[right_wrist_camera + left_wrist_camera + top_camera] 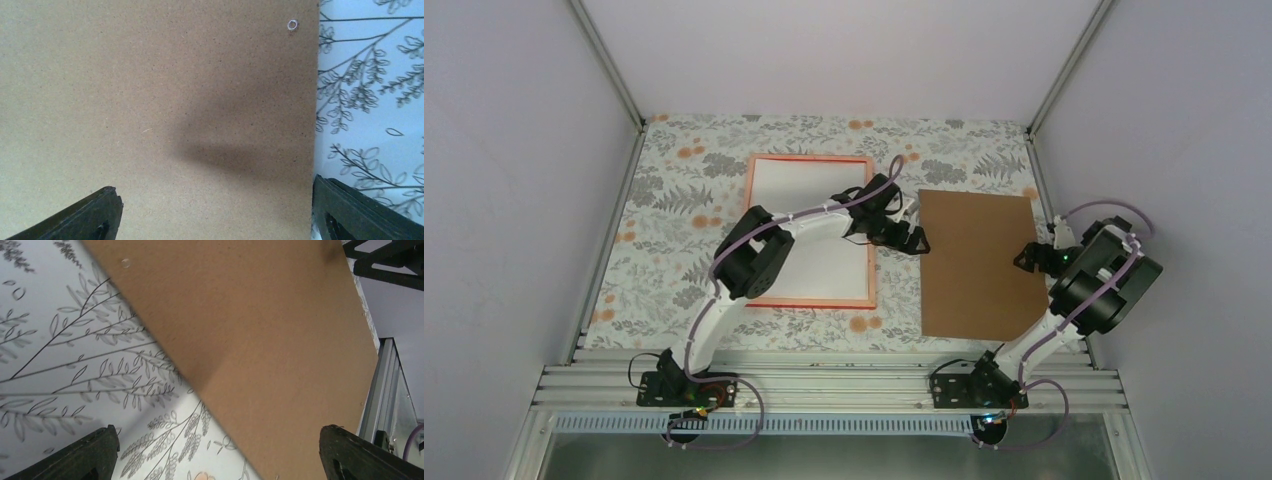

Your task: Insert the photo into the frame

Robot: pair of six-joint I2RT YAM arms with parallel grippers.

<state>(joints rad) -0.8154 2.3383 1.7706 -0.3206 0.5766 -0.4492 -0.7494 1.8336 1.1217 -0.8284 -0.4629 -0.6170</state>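
Your left gripper (218, 434) is wide open with nothing between its fingers (95, 452). It hangs over the left edge of the brown backing board (979, 265), with patterned tablecloth (674, 200) showing beside that edge in the wrist view. From above you see this gripper in the gap between the frame (809, 158) and the board, and the left arm (754, 255) crosses the frame's middle to get there. Your right gripper (215, 187) is also spread wide and holds nothing. It sits over the board's right edge, one finger (102, 215) above the board and the other above the cloth just off it. A small metal eyelet (292, 24) shows near that edge of the board. The board lies flat on the cloth, right of the frame, apart from it and not touching. The frame lies flat, left of centre, with its orange-pink rim up. The photo (799, 200) seems to lie inside the frame, plain white side up and filling the opening. You cannot see its printed face, and the arm hides part of it. Both arm bases sit on the aluminium rail (824, 385) at the near edge.
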